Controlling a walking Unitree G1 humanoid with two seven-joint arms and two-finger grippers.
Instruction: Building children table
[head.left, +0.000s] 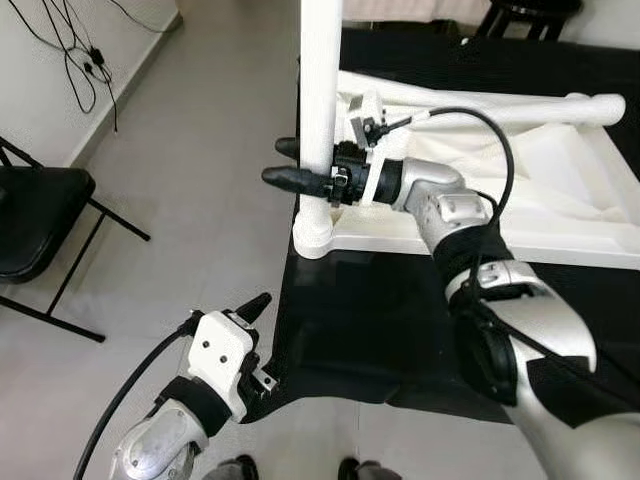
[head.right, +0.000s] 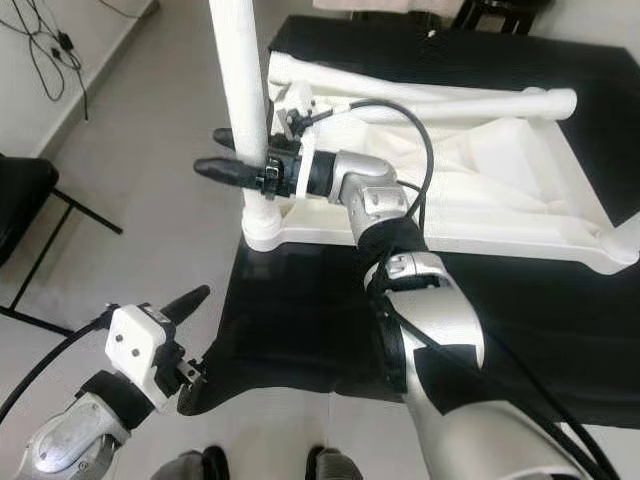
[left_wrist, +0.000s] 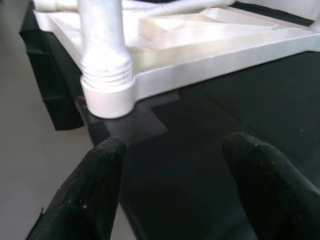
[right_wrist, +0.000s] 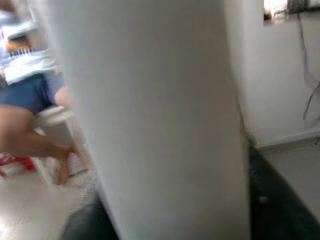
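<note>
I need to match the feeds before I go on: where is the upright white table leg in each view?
Left eye: upright table leg top centre, right gripper clamped on it.
Right eye: top, left of centre.
Left wrist: top left, threaded end in corner socket.
Right wrist: close-up white column.
Shared landmark: the corner socket.

No text, label, brand, number or sign can be read anywhere in these views.
</note>
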